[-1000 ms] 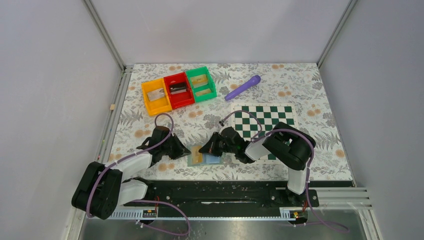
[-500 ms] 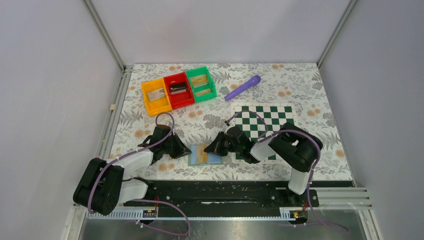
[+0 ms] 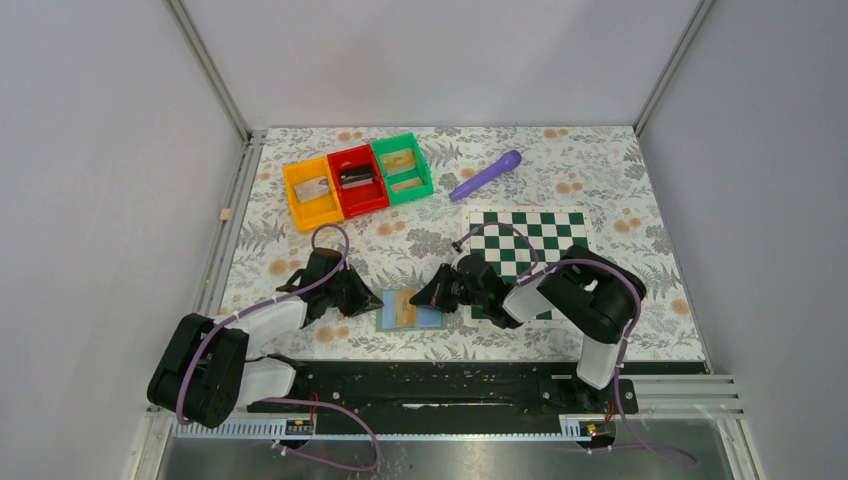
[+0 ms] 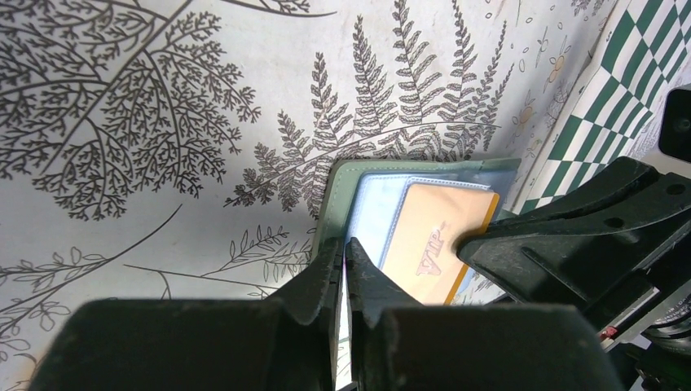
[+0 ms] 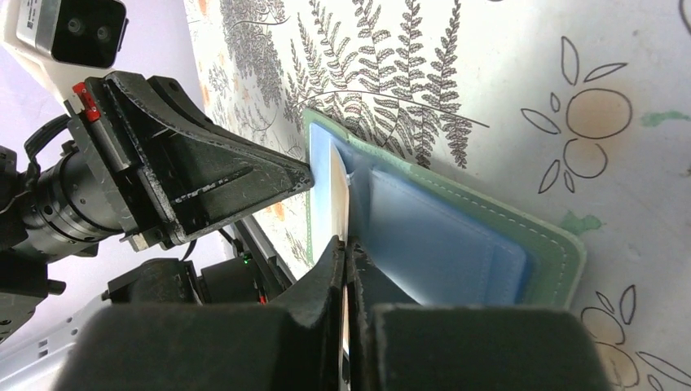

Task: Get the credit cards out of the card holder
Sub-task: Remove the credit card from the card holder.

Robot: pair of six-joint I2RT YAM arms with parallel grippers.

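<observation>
Fern-print table (image 3: 620, 180): card holder (image 3: 432, 320) laid open nr front edge, betw. both arms. Holder's L edge pinched by left hand (image 4: 344, 246), closed tight. On inner panel, credit card (image 4: 440, 240) gripped edge-on by right hand (image 5: 346, 244), also closed.

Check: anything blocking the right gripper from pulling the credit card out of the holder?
Nothing visible: right gripper shut on the credit card; left gripper holds the card holder's opposite edge, clear of the exit.
</observation>
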